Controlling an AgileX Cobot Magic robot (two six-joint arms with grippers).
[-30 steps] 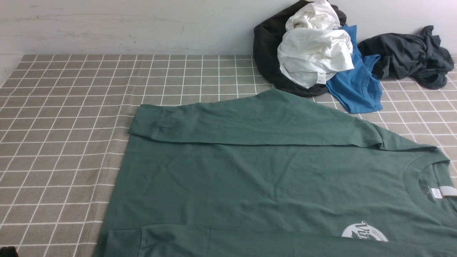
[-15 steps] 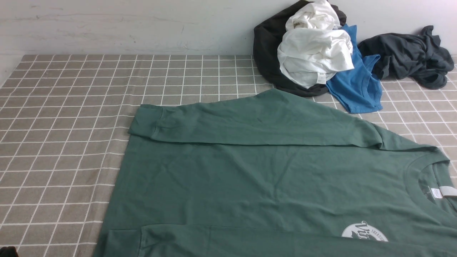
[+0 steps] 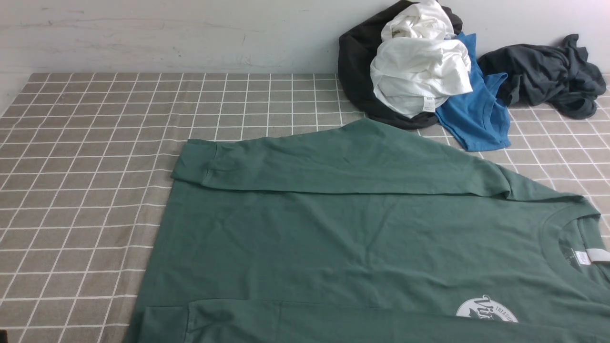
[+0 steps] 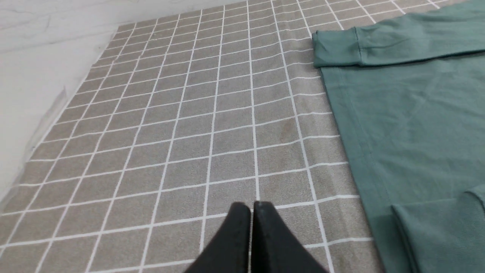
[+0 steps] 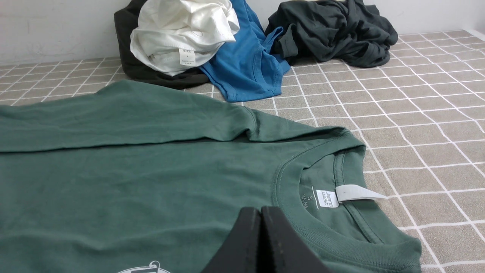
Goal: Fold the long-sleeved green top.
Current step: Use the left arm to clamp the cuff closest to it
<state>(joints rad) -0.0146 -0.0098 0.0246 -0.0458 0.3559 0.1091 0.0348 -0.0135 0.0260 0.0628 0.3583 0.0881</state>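
Observation:
The green long-sleeved top (image 3: pixel 352 238) lies flat on the checked cloth, neck to the right, hem to the left. Both sleeves are folded across the body: the far one (image 3: pixel 333 162) ends in a cuff at the left, the near one (image 3: pixel 310 324) runs along the front edge. The white chest logo (image 3: pixel 486 307) shows near the front. My left gripper (image 4: pixel 252 206) is shut and empty above bare cloth beside the top's hem (image 4: pixel 341 113). Over the chest hangs my right gripper (image 5: pixel 260 211), shut and empty, close to the ribbed collar (image 5: pixel 303 212) and neck label (image 5: pixel 356 193). Neither gripper shows in the front view.
At the back right lies a heap of clothes: a white garment (image 3: pixel 419 71) on a black one (image 3: pixel 355 66), a bright blue T-shirt (image 3: pixel 474 114) and a dark grey garment (image 3: pixel 548 76). A white wall (image 3: pixel 167 33) bounds the table behind and on the left (image 4: pixel 34 76).
A dark tip at the front view's bottom left corner has slipped almost out of frame. The top and the clothes heap have not moved.

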